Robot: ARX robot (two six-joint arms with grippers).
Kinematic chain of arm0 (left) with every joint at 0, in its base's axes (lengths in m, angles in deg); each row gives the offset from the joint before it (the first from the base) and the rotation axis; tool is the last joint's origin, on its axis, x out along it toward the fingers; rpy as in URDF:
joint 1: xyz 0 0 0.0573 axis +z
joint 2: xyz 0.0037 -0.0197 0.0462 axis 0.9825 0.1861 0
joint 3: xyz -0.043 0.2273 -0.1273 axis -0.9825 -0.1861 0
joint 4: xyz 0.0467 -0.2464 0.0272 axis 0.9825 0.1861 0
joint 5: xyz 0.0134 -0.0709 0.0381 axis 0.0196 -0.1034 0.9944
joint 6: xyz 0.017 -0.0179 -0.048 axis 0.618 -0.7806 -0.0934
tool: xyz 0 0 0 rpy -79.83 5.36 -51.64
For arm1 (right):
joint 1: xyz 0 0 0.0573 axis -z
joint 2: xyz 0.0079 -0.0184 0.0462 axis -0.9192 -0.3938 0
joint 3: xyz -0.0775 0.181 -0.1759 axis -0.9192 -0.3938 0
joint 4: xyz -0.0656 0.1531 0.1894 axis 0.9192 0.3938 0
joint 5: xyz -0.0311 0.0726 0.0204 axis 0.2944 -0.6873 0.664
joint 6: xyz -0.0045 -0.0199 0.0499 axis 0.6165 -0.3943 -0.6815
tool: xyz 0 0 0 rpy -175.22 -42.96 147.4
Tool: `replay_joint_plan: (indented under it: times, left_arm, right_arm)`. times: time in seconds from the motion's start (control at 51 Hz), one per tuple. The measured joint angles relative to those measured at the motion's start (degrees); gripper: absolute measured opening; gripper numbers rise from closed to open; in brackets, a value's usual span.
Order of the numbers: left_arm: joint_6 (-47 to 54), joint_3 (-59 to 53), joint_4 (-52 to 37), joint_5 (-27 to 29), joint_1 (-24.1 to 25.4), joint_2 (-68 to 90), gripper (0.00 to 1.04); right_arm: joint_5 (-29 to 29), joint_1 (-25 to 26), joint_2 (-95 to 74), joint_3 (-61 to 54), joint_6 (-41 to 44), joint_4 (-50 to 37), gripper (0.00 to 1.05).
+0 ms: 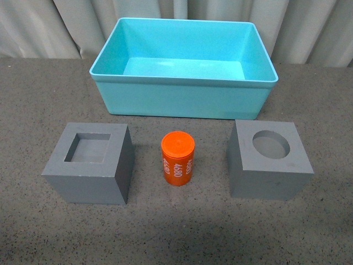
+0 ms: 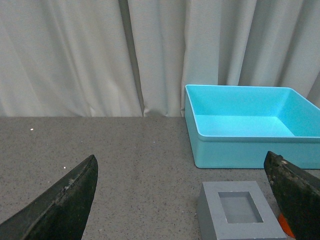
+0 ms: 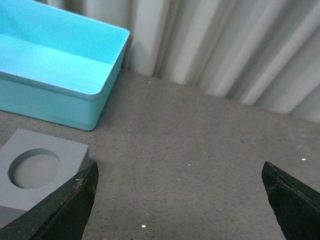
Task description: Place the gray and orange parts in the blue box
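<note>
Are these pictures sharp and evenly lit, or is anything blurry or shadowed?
Front view: soft even light, a faint shadow under the orange cylinder, all sharp, pale sheen inside the blue box. Left wrist view: left tool near-black, its edges soft. Right wrist view: right tool likewise dark.

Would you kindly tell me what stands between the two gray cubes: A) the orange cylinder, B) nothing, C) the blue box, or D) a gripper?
A: the orange cylinder stands upright between the square-recess cube and the round-recess cube, while the blue box sits behind them.
</note>
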Motion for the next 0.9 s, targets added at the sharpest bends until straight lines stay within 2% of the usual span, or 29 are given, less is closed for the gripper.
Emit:
replay_joint_plan:
  times: [0.196, 0.313, 0.803, 0.842, 0.901]
  left_arm:
    - [0.0, 0.0, 0.0, 0.0, 0.0, 0.0, 0.98]
    - [0.0, 0.0, 0.0, 0.0, 0.0, 0.0, 0.98]
    - [0.0, 0.0, 0.0, 0.0, 0.0, 0.0, 0.98]
    - [0.0, 0.0, 0.0, 0.0, 0.0, 0.0, 0.98]
    - [0.0, 0.0, 0.0, 0.0, 0.0, 0.0, 0.98]
  right_arm:
    - [-2.6, -2.9, -24.9, 10.3, -7.8, 1.5, 0.95]
    - [-4.1, -4.0, -34.1, 15.3, -12.8, 2.4, 0.95]
    - [-5.5, -7.6, -48.2, 22.9, -21.6, 6.6, 0.95]
    - [-5.3, -7.8, -48.7, 23.1, -22.2, 6.8, 0.91]
    - [-5.3, -8.1, -49.6, 23.6, -23.2, 7.0, 0.81]
